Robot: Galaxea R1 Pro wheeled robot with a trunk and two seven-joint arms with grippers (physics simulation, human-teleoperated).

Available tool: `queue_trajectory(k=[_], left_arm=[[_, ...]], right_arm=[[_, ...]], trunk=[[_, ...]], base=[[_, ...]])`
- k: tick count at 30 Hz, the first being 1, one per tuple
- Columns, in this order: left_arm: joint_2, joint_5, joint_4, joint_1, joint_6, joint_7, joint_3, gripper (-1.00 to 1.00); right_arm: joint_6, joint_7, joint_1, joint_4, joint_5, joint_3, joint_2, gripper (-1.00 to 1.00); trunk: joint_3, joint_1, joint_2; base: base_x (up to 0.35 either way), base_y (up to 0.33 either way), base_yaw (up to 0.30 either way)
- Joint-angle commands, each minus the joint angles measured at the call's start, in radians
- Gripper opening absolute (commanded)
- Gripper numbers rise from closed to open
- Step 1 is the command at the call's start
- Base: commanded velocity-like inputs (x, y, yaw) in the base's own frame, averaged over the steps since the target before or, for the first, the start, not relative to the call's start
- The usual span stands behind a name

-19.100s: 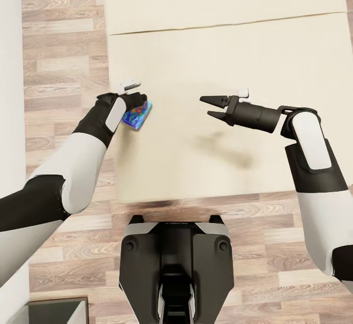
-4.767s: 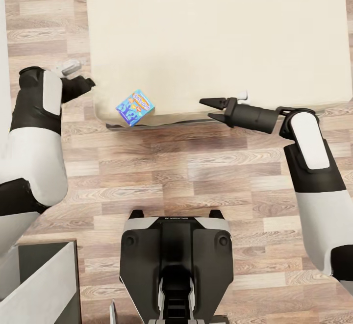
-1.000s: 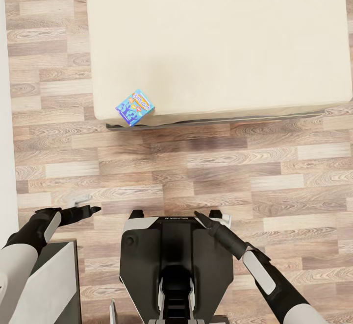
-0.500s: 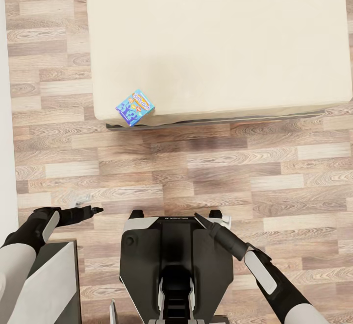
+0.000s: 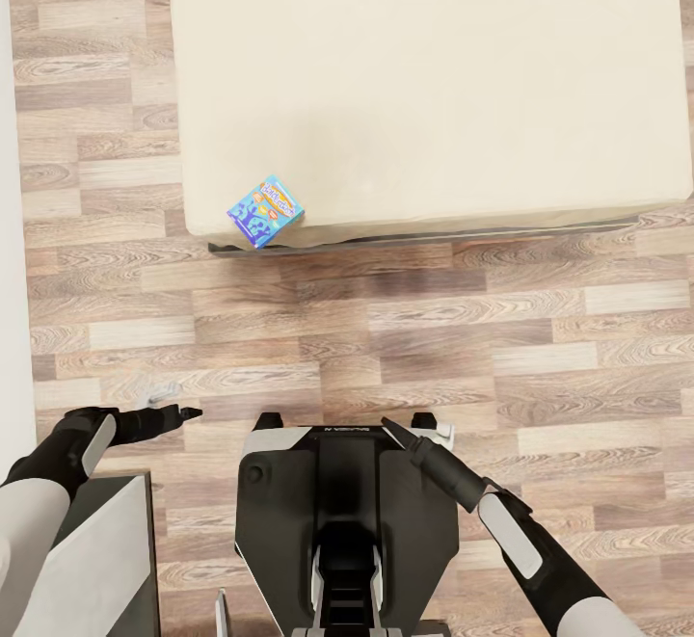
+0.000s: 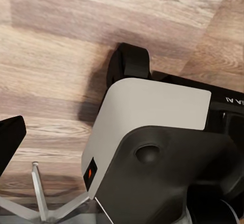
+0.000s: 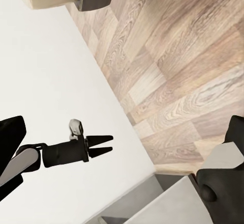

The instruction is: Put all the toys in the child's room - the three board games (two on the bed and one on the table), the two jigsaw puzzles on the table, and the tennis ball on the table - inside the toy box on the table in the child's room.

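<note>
Small blue board game [image 5: 265, 212] sat at the near left corner of the bed [image 5: 434, 88], right at the edge, nothing holding it. Left tool [image 5: 188, 414] was empty, jaws slightly parted, low over the floor [image 5: 386, 329] beside my base [image 5: 347, 512]. Right tool [image 5: 388, 422] was tucked over the base; couldn't tell open or closed. My call: roll closer, approach from above, grip across the box's short sides.
</note>
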Motion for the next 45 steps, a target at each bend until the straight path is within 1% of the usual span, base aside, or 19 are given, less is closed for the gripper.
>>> queue_trajectory(k=[1,11,21,30,35,45], left_arm=[[0.000,0.006,-0.001,0.000,0.008,0.000,0.003,1.00],[0.001,0.008,-0.001,0.000,0.013,-0.002,0.005,1.00],[0.002,0.011,-0.002,0.000,0.041,-0.002,0.007,1.00],[0.001,0.012,-0.011,-0.001,0.047,-0.002,0.007,1.00],[0.001,0.012,-0.016,-0.002,0.062,-0.002,0.007,1.00],[0.001,0.013,-0.023,-0.002,0.070,-0.002,0.006,1.00]], right_arm=[[0.008,0.001,0.000,0.000,-0.010,0.003,0.000,1.00],[-0.022,0.001,0.000,0.000,-0.009,0.005,0.003,1.00],[-0.027,0.000,0.000,0.000,-0.008,0.008,0.004,1.00],[-0.029,-0.001,0.000,0.000,-0.008,0.010,0.006,1.00],[-0.042,-0.001,0.000,0.000,-0.007,0.013,0.006,1.00],[-0.053,-0.003,0.000,0.001,-0.006,0.015,0.007,1.00]], trunk=[[-0.001,0.001,-0.002],[-0.001,0.001,-0.002],[0.000,0.001,-0.002],[0.004,0.001,-0.002],[0.007,0.001,-0.002],[0.012,0.001,-0.002]], base=[[0.000,0.000,0.000],[0.000,0.000,0.000],[0.000,0.000,0.000],[0.000,0.000,0.000],[0.000,0.000,0.000],[0.000,0.000,0.000]])
